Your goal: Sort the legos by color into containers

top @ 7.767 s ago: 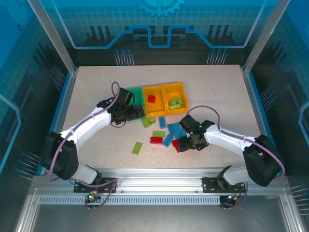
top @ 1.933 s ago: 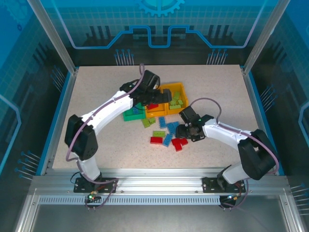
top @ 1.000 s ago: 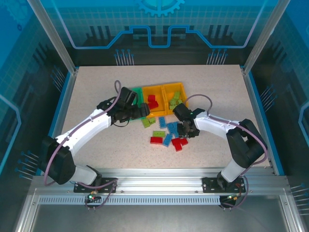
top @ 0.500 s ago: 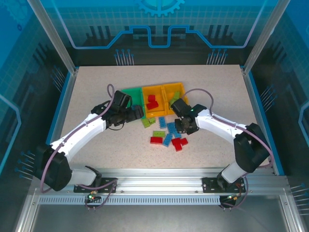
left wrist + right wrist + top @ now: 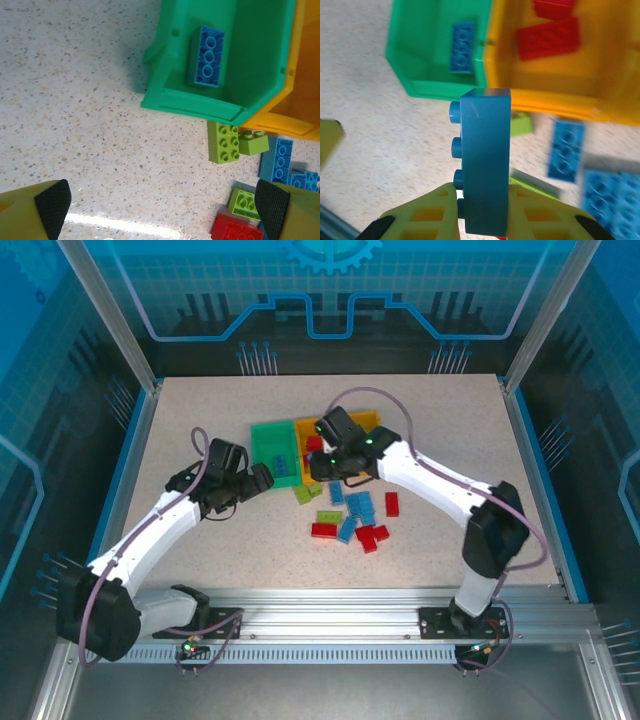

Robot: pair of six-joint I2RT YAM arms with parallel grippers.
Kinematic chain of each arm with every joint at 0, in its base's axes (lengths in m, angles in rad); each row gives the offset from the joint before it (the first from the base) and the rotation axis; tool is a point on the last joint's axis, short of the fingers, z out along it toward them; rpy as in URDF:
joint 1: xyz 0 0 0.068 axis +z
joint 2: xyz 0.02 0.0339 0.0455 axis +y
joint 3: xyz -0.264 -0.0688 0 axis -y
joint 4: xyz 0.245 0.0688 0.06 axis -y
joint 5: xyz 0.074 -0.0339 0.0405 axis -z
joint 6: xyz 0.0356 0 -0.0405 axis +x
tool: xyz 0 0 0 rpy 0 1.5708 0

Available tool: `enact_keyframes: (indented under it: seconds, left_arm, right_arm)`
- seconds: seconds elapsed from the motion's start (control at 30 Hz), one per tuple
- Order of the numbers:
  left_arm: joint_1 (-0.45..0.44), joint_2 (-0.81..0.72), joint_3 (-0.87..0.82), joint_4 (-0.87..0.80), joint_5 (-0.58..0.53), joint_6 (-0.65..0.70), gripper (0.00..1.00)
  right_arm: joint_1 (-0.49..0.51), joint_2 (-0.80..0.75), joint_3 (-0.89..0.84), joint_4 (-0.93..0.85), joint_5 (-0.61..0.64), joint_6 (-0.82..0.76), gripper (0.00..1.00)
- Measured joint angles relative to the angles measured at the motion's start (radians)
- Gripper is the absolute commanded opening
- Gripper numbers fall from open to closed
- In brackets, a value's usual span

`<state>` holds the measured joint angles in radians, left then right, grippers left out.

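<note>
Compared with half a second ago, the left fingers [image 5: 260,479] [image 5: 52,206] have drawn back from the near right corner of the green bin [image 5: 266,443] [image 5: 250,60] [image 5: 420,50] and now sit off its near left corner, spread wide with only bare desk [image 5: 190,410] between them. The bin, which the left arm partly covered then, is now in plain view. The right fingers [image 5: 322,464] [image 5: 437,212] have left the loose bricks [image 5: 360,506] on the near right of the green bin and now hang over the near part of the middle orange bin [image 5: 303,426] [image 5: 600,65]. They are clamped on a blue brick [image 5: 485,160], held on edge with its studs turned toward the green bin. The green bin holds one blue brick [image 5: 283,464] [image 5: 206,56] [image 5: 461,40] lying flat on its floor. Touching its right wall, the middle orange bin holds red bricks [image 5: 313,444] [image 5: 555,37]. Past that, the right orange bin [image 5: 368,419] is mostly covered by the right arm, so what it holds cannot be made out. On the desk just near of the green bin's right corner lie two lime bricks [image 5: 225,142], and farther to the near right lie more blue, lime and red ones.
</note>
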<state>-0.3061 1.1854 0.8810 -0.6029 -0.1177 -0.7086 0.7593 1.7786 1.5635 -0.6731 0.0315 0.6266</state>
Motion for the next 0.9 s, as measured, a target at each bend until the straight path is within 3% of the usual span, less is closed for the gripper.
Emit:
enact_keyframes:
  seconds: [0.27,0.6,0.7,0.77,0.9]
  left_arm:
    - [0.005,-0.043,-0.061,-0.032,-0.026,0.001,0.99]
    - [0.006,-0.11,-0.175,-0.063,-0.027,-0.001,0.99]
    - [0.006,-0.13,-0.192,-0.063,-0.027,-0.008,0.99]
    - [0.006,-0.138,-0.201,-0.066,-0.027,-0.016,0.99]
    - [0.006,-0.14,-0.211,-0.066,-0.024,-0.024,0.99]
  right_arm:
    - [0.007,0.285,0.331,-0.005,-0.112,-0.007,0.23]
    - [0.003,0.585,0.7,-0.11,-0.138,0.017,0.29]
    - [0.001,0.629,0.725,-0.127,-0.146,0.036,0.41]
    - [0.001,0.643,0.727,-0.129,-0.153,0.043,0.61]
    - [0.005,0.649,0.727,-0.127,-0.175,0.04,0.74]
